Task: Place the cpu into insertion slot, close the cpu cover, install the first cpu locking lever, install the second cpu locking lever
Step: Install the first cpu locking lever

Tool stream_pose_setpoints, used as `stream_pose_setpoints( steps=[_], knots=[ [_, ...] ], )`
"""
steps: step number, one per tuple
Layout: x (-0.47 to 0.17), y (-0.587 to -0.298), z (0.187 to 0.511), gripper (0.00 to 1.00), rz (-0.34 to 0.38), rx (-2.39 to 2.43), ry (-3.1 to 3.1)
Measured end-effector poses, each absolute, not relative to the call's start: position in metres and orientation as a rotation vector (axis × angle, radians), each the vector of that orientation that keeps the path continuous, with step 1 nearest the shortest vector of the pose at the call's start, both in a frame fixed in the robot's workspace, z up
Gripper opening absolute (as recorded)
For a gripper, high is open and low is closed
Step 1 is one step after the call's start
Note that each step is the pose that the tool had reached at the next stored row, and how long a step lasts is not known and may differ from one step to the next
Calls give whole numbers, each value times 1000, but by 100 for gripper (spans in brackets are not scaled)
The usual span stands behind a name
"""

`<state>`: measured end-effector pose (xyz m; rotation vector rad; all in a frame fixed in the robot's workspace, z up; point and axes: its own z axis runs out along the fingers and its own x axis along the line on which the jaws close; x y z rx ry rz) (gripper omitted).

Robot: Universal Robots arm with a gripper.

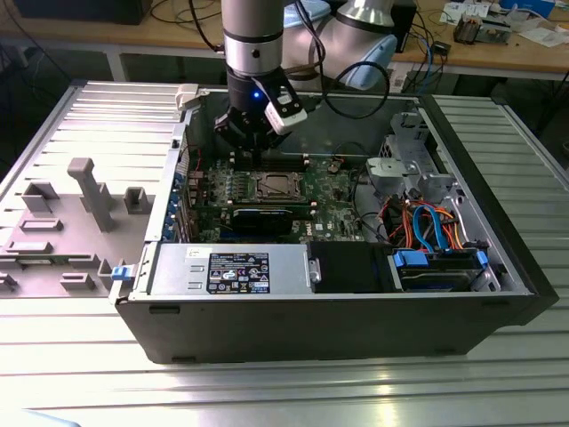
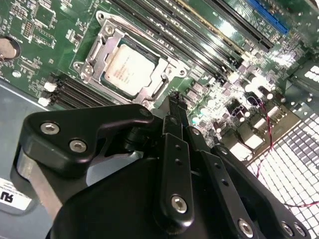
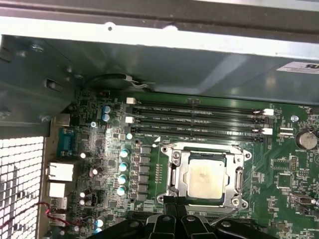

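One gripper hangs over the open computer case in the upper middle of the exterior view, just above the green motherboard. Its black fingers sit pressed together, holding nothing, in the second wrist view. Just beyond the fingertips the cpu lies in the insertion slot, silver top showing. The cpu cover frames the chip, lying flat around it. Long memory slots run just beside the socket in both wrist views.
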<state>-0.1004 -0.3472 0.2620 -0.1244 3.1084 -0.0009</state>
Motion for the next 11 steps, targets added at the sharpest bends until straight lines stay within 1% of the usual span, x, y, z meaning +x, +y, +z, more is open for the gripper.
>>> stream_pose_setpoints(
  steps=[11],
  knots=[
    [-122,-340,262,11,-1,-120,3106]
  ],
)
